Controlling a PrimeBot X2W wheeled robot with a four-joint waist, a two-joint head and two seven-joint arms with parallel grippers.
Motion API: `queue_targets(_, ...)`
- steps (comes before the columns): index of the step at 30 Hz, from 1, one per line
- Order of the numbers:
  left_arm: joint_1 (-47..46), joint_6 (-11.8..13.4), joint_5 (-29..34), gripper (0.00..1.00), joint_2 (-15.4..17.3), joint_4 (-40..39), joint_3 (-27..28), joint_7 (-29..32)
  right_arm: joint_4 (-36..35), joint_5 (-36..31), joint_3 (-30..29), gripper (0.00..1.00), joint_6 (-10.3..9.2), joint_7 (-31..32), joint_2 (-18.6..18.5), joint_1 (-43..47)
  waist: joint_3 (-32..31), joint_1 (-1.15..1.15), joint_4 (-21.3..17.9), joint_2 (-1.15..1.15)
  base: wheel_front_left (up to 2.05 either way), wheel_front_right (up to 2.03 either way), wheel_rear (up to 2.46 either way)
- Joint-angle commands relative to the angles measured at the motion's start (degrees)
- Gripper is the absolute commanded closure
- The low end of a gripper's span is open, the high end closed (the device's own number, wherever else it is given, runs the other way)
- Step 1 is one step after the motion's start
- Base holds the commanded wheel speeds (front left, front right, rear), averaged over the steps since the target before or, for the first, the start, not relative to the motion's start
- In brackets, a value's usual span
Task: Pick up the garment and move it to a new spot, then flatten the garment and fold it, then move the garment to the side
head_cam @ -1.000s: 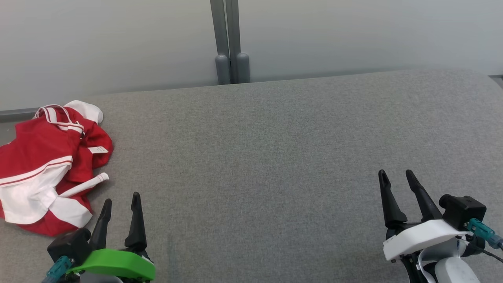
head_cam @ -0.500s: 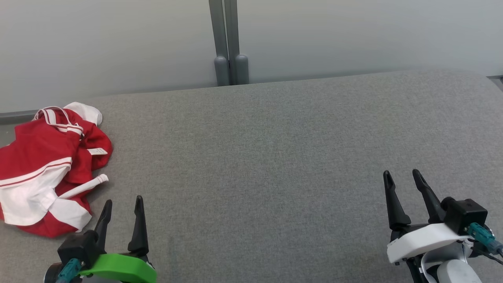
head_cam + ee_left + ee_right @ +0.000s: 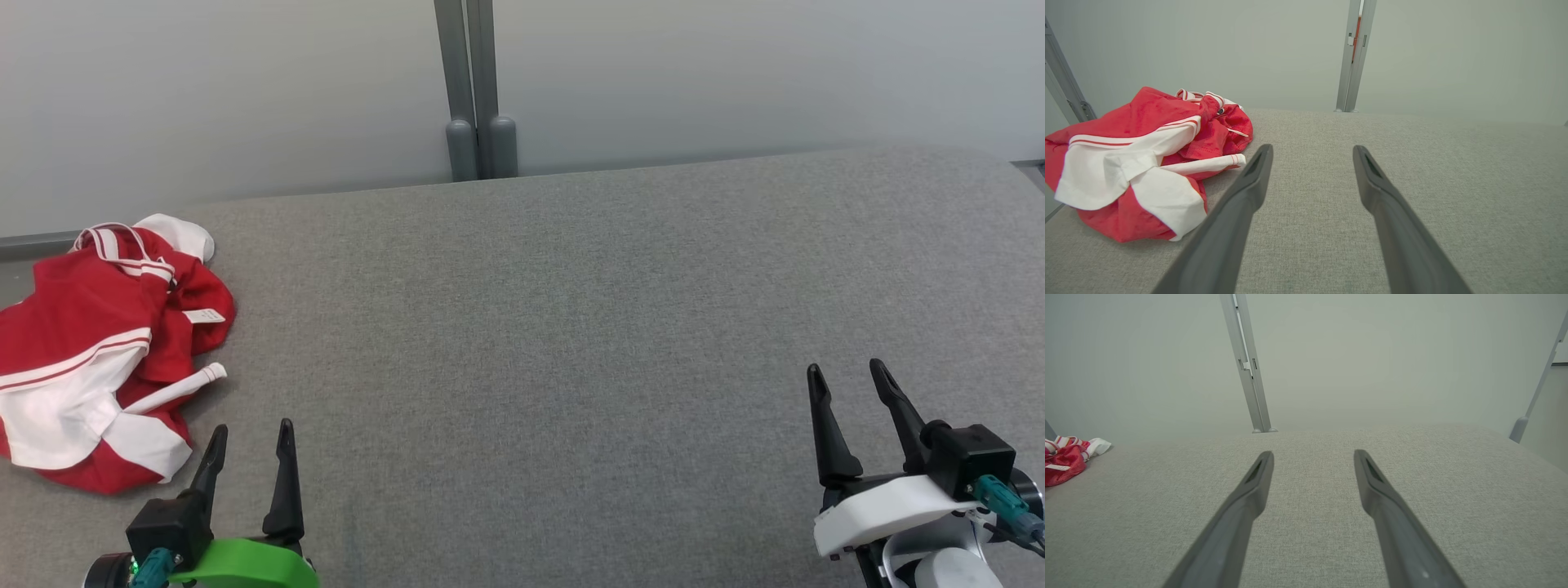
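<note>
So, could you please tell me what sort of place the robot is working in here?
Probably a lab or office test station, not a home: a grey fabric-covered table stands against pale partition panels joined by a grey metal post, with a crumpled red and white garment lying on it.

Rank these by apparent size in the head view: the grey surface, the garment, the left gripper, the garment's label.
1. Grey surface
2. Garment
3. Left gripper, nearer the camera and partly cut off by the frame, so its rank is unsure
4. Label
</note>
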Motion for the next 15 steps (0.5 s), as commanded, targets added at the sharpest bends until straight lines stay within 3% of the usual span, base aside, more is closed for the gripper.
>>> queue_targets(1, 0.45, -0.16, 0.66, 0.00, 0.12, 0.08, 0.45, -0.45, 0.06, -0.82, -0.31, 0.00, 0.04, -0.55, -0.01, 0.66, -0.05, 0.00, -0.02, 0.00, 0.00, 0.00, 0.00)
queue_targets(15, 0.16, -0.61, 2.43, 0.00, -0.40, 1.40, 1.10, -1.71, 1.11, -3.33, -0.73, 0.00, 0.03, -1.78, -0.44, 0.85, -0.13, 0.00, -0.29, 0.00, 0.00, 0.00, 0.00)
